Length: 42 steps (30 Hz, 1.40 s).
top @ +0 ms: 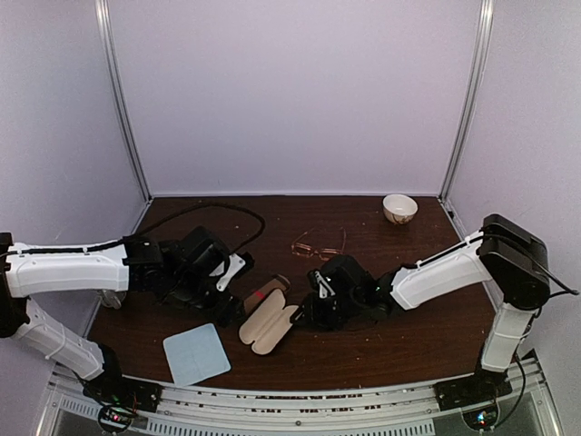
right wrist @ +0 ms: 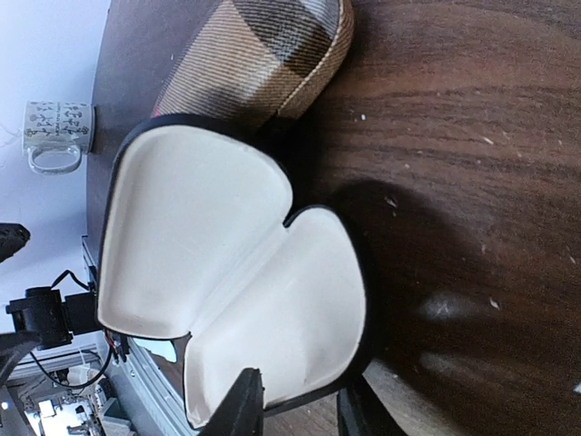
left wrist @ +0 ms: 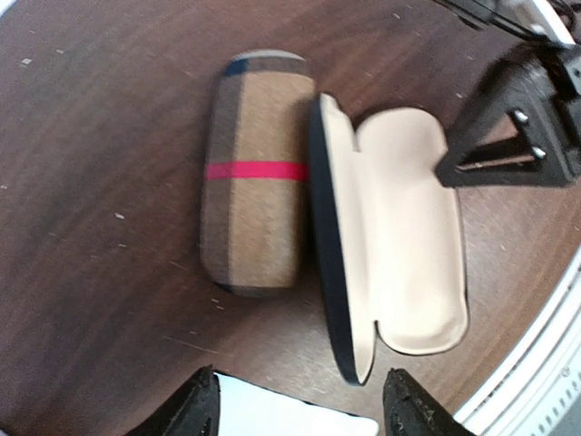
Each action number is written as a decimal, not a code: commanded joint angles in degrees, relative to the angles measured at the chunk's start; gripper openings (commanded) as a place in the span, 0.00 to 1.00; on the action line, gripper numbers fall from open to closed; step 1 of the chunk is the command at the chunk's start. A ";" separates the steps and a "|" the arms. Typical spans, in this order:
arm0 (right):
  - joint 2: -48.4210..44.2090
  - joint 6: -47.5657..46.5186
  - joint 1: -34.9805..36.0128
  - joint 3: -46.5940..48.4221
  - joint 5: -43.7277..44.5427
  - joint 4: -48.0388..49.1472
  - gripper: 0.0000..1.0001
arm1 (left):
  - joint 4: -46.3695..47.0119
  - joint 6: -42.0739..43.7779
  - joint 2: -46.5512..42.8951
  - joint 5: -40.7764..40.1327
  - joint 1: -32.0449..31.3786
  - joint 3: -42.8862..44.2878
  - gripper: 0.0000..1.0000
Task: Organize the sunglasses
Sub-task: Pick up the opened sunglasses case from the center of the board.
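risk: the open case (right wrist: 227,236) may skid or flip shut if the right tool (right wrist: 301,409) drags its rim.
cause: fingers straddle that rim; the case lies loose on the counter (top: 381,345).
right tool: narrowly parted; whether it grips, cannot tell.
left tool (left wrist: 304,411): spread wide, empty, over the cloth (top: 196,353).
sunglasses (top: 320,243): on counter behind right tool, apart from the open case.

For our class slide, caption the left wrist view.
Open cream-lined case lies empty beside a closed plaid case on the table.
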 commanded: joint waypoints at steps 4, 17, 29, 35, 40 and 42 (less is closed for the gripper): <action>3.74 1.32 0.23 1.06 -1.22 3.58 0.22 | 7.53 1.58 -1.78 12.20 -0.44 -3.08 0.74; 4.71 5.18 0.08 -2.08 -0.90 9.66 0.03 | 11.61 2.93 7.23 16.16 -0.75 0.37 0.70; 3.08 12.97 -2.26 -8.37 2.15 19.08 0.00 | 9.26 3.09 10.01 9.22 -0.67 6.17 0.68; 0.84 18.01 -3.14 -8.80 6.42 17.56 0.00 | 7.95 1.91 9.64 5.24 0.67 6.73 0.68; 1.74 22.27 -3.18 -5.97 8.04 16.64 0.00 | 6.94 1.06 8.17 2.75 2.13 5.33 0.68; 2.99 23.24 -3.12 -2.78 7.71 13.03 0.00 | 6.30 0.25 7.32 1.00 2.68 4.20 0.68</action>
